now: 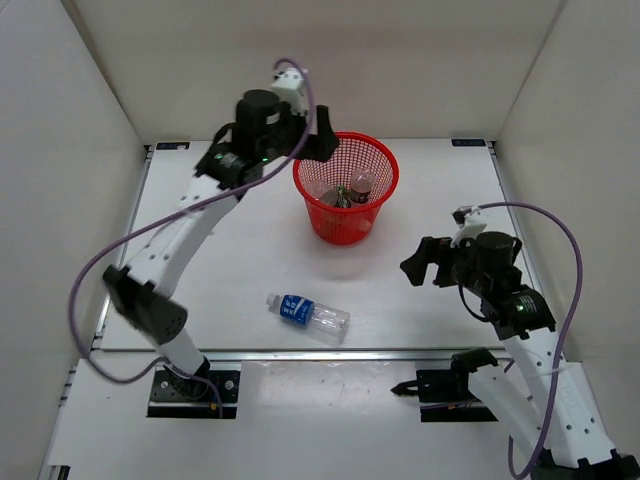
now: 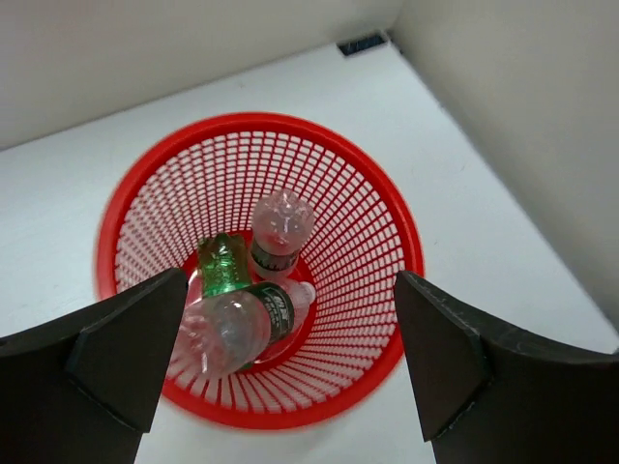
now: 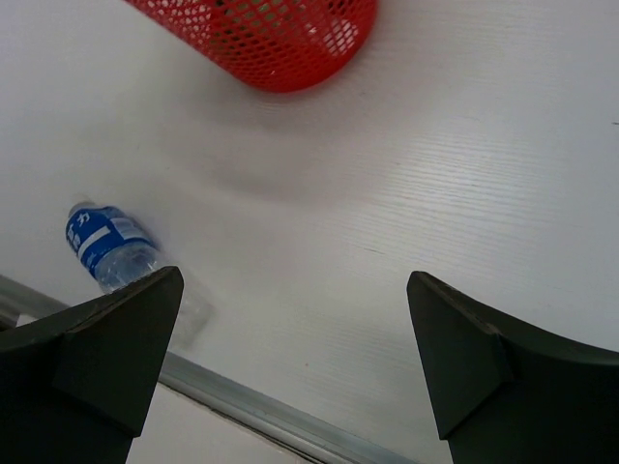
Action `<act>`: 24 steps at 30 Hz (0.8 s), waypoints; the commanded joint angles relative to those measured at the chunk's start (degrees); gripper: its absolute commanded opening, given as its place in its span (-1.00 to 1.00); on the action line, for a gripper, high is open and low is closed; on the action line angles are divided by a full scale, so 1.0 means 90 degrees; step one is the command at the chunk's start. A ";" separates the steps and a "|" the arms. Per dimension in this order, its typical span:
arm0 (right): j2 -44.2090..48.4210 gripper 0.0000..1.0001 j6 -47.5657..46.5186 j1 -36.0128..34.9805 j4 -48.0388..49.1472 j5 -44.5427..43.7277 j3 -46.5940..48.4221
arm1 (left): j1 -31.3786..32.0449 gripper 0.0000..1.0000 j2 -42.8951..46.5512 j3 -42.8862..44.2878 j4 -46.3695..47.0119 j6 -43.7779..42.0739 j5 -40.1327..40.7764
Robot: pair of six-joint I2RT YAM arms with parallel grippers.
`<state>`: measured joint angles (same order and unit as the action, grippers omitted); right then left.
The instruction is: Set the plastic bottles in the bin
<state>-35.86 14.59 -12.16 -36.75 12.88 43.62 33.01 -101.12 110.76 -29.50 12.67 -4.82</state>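
- The left fingers (image 2: 126, 358) are spread wide and hold nothing. They hang over the mouth of the bin (image 2: 363, 232).
- Three bottles lie in the bin's base, touching one another: the green bottle (image 2: 224, 263), the dark-label bottle (image 2: 280, 227) and the green-dark bottle (image 2: 232, 329).
- The right fingers (image 3: 116, 348) are also wide and empty, above bare desk (image 1: 240, 250) and well apart from the bin.
- The blue bottle (image 1: 307, 313) is the last one out. It lies on its side near the front edge of the desk, between the two arms, with its cap toward the left.
- The step in hand is probably fetching it:
  - Turn the fingers so they close across the bottle, not along it.
  - Come down centred on the label band, where the thin wall should give least.
  - Close gently; a round bottle may roll or squirt out.
  - Lift it clear of the rim and release it over the middle of the bin.
- The blue label carries white lettering that is too small to read. The dark bands in the bin show pale marks, also unreadable.
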 commanded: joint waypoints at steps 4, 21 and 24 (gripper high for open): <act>-0.0664 0.99 -0.0001 -0.1722 0.0791 0.0025 0.0125 | -0.1389 0.98 0.3368 -0.2342 -0.1155 0.1090 0.0935; -0.4226 0.98 -0.1405 -0.4664 0.2589 -0.0475 0.0759 | -0.2253 0.97 0.5806 -0.4972 -0.3862 0.1630 0.3075; -0.4706 0.98 -0.1543 -0.4868 0.3076 -0.0338 0.0662 | -0.2242 0.97 0.5777 -0.5089 -0.3813 0.1611 0.2987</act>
<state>-75.88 4.47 -54.61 -15.55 9.78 48.75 12.56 -49.23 64.93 -64.05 26.55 21.61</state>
